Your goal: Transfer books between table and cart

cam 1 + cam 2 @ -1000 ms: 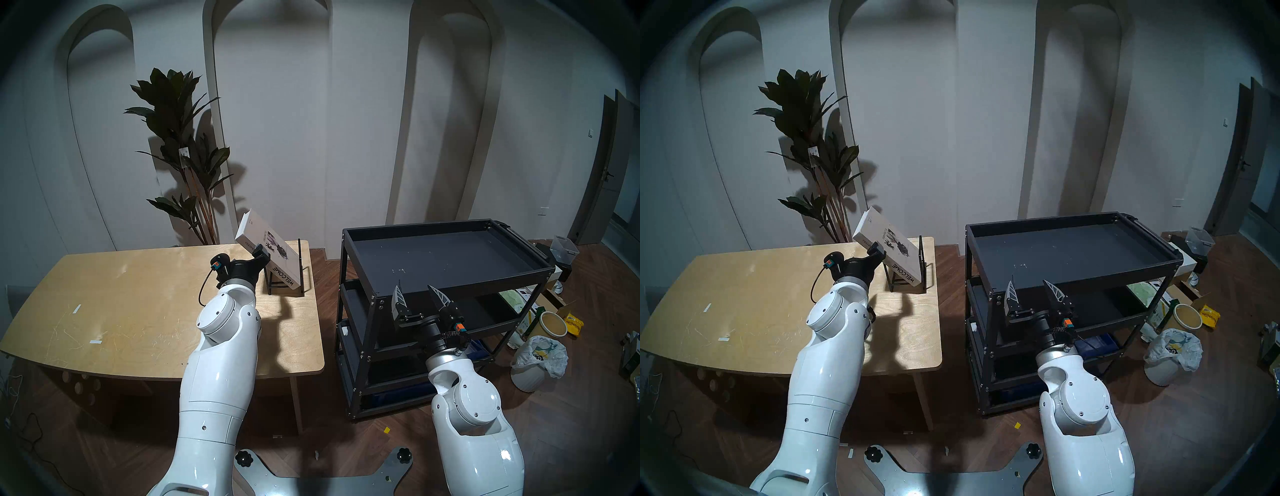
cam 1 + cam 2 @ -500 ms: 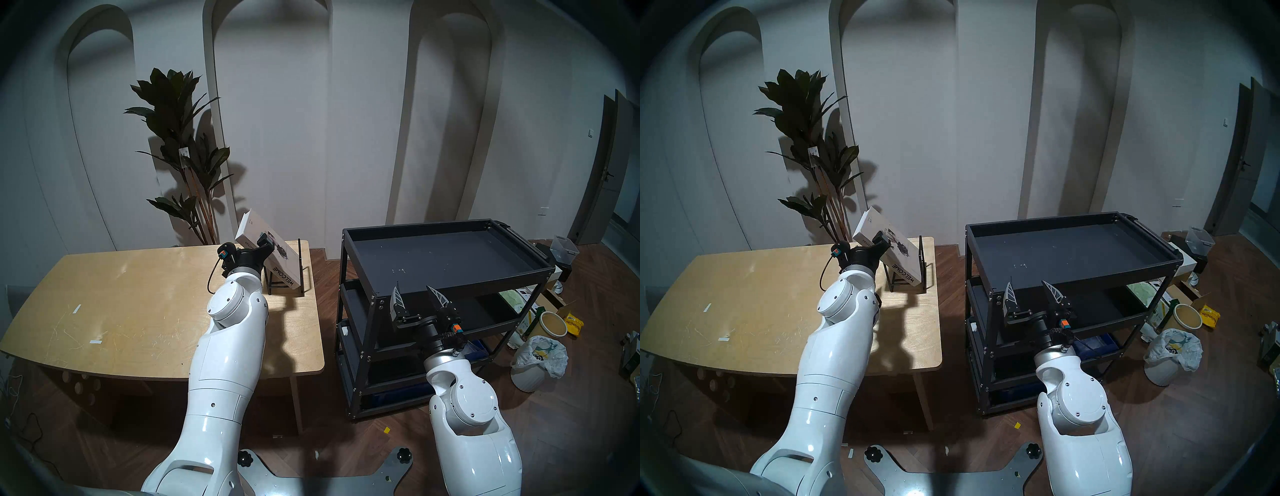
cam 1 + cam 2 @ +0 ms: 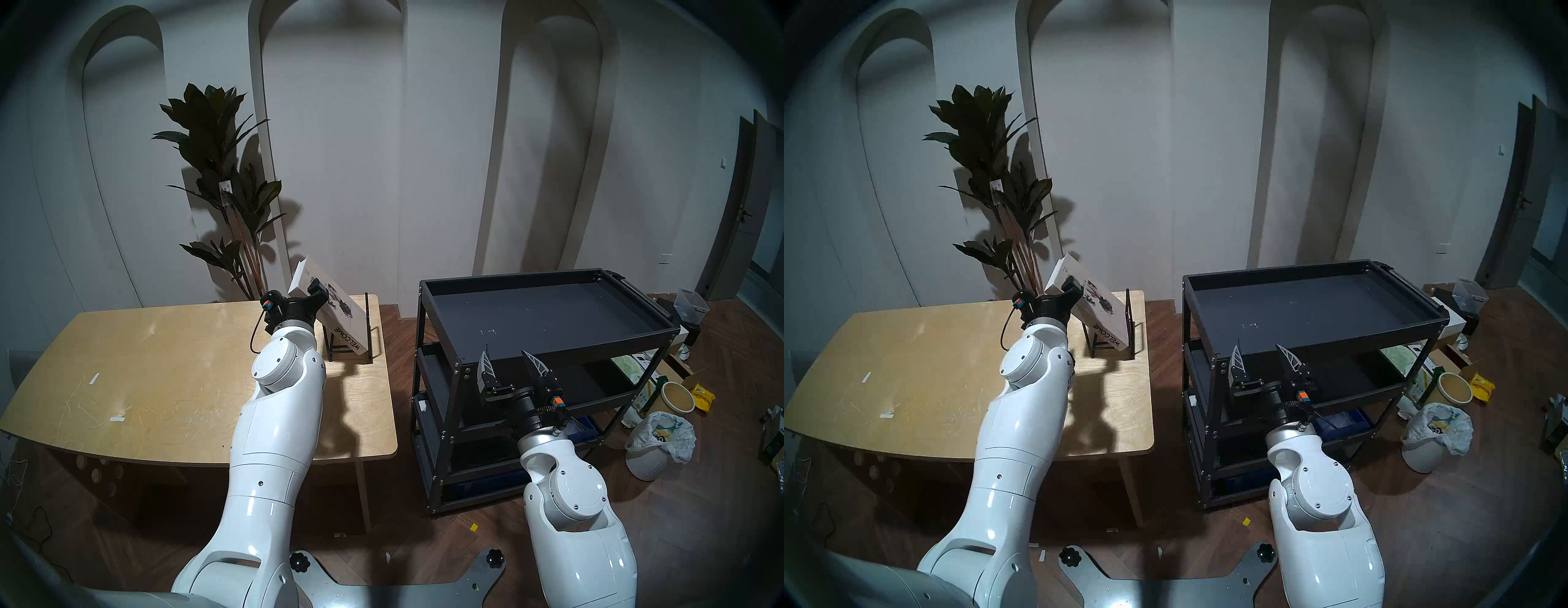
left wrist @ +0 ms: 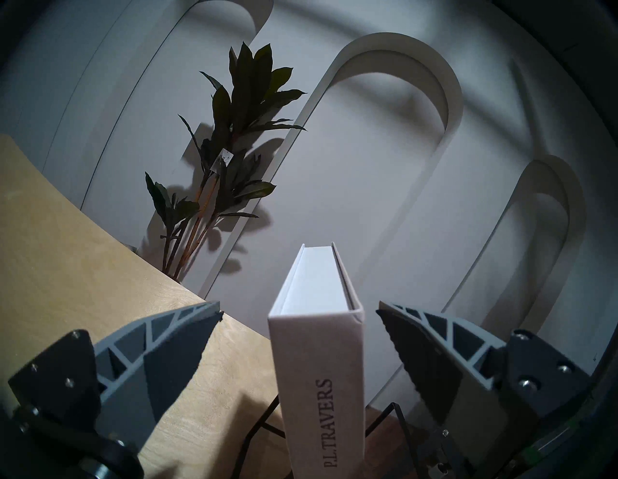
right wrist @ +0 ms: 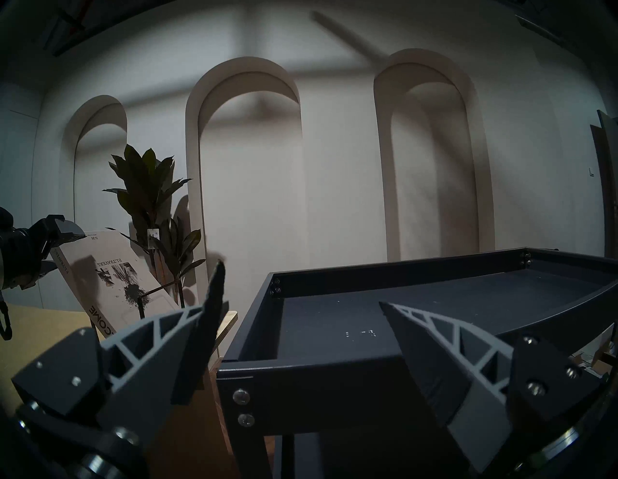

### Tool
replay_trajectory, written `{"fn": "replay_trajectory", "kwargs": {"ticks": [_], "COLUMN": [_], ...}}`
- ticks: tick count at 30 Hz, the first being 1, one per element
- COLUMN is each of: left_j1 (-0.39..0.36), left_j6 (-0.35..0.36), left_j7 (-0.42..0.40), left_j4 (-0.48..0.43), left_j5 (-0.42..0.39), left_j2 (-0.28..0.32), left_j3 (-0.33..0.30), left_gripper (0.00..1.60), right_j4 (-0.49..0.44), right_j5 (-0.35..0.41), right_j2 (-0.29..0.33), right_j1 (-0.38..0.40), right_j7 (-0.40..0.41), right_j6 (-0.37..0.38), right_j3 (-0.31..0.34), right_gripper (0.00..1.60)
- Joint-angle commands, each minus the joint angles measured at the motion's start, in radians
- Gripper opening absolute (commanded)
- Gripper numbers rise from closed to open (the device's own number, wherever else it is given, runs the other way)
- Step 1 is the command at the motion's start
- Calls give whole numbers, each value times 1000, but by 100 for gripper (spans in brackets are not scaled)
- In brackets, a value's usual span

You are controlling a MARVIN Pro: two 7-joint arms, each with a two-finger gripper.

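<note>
The white "WELCOME" book [image 3: 345,316] leans tilted in a black wire rack [image 3: 368,322] at the far right corner of the plywood table [image 3: 169,361]. My left gripper [image 3: 313,289] is open around the book's upper spine. In the left wrist view the spine [image 4: 317,351] stands between the two fingers of that gripper [image 4: 299,309], with a gap on each side. My right gripper [image 3: 505,351] is open and empty at the front left edge of the black cart's [image 3: 594,344] top tray. The right wrist view shows this gripper [image 5: 301,284] and the book [image 5: 113,267].
A tall potted plant [image 3: 220,178] stands behind the table's far edge. A gap of wood floor separates table and cart. A bagged white bin [image 3: 655,441], a bucket [image 3: 678,397] and boxes litter the floor right of the cart.
My left gripper has moved up and back along the book's spine toward its upper end, staying open. The book has not moved. The right arm has barely shifted.
</note>
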Motion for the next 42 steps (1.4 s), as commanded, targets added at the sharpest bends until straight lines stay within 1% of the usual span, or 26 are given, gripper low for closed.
{"fn": "replay_trajectory", "kwargs": {"ticks": [1,9,10,11,12,13,15,16,18,20,22,23,24,26,27,28,29,30,42], "left_j1": [-47,-52,-52,-53,-53,-55,-56,-57,-59,-63,-65,-65,-65,-61,-58,-55,-51,-47,1], "left_j6": [0,-17,-17,-17,-17,-13,-14,-16,-19,-21,-23,-24,-25,-25,-25,-23,-22,-21,-3], "left_j7": [-23,-31,-32,-33,-33,-32,-35,-35,-36,-35,-35,-35,-37,-41,-43,-43,-44,-48,-62], "left_j4": [6,20,21,22,24,25,30,32,37,44,48,49,48,41,36,30,21,11,-107], "left_j5": [-10,-6,-7,-8,-8,-8,-9,-8,-7,-7,-7,-7,-8,-12,-14,-15,-17,-21,-60], "left_j2": [4,4,4,4,4,5,6,7,7,7,7,7,7,6,6,5,4,4,-12], "left_j3": [3,3,3,2,2,2,2,3,3,2,1,1,1,1,1,2,2,2,18], "left_gripper": [160,160,150,148,128,121,115,100,85,67,60,55,45,40,32,29,19,0,0], "right_j4": [-19,-17,-17,-17,-17,-17,-16,-16,-15,-15,-14,-12,-10,-8,-8,-7,-7,-6,0], "right_j5": [-2,-1,0,0,0,1,1,2,2,4,5,5,4,6,6,6,7,7,14], "right_j2": [-7,-7,-7,-7,-7,-7,-7,-7,-7,-7,-7,-6,-5,-5,-5,-4,-4,-4,-2], "right_j1": [12,13,13,13,13,13,13,13,14,14,15,16,17,18,18,18,19,19,25], "right_j7": [-6,-13,-14,-15,-15,-16,-17,-17,-19,-20,-21,-21,-23,-23,-23,-23,-23,-24,-21], "right_j6": [-15,-17,-17,-17,-18,-18,-18,-18,-19,-19,-19,-20,-19,-20,-20,-21,-21,-21,-21], "right_j3": [-3,-5,-5,-5,-5,-5,-5,-5,-6,-5,-5,-5,-5,-5,-5,-5,-5,-5,-5], "right_gripper": [160,160,160,160,160,160,160,160,160,160,160,160,160,160,160,160,160,160,160]}}
